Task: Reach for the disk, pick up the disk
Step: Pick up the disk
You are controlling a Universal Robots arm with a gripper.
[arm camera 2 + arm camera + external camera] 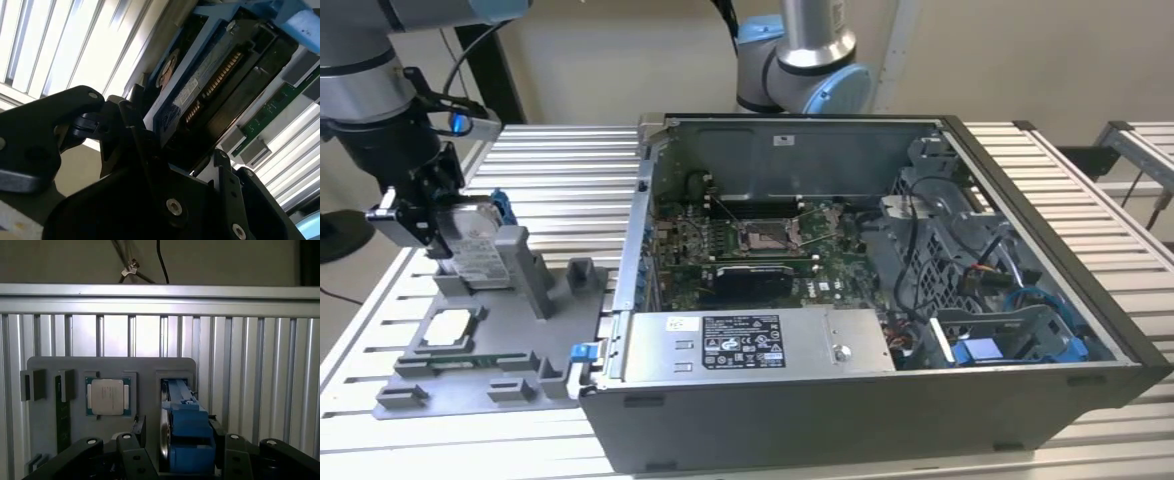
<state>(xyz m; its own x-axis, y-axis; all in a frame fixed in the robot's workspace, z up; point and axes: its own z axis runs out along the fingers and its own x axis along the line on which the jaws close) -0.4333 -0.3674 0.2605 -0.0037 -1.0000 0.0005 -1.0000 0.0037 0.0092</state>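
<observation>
Evidently the disk (186, 440), stood on edge in the gray tray (145, 365), is straddled by fingers (140, 427) held apart; being stiff, dense and shock-sensitive, it is judged best gripped across its flat faces.

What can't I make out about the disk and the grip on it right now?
1. Exterior view: the gripper covers one side of the disk, so contact there and the disk's seat in the gray fixture are hidden.
2. First wrist view: the dark gripper body hides the disk's lower end.
3. Second wrist view: the disk's near end runs behind the gripper body.
</observation>
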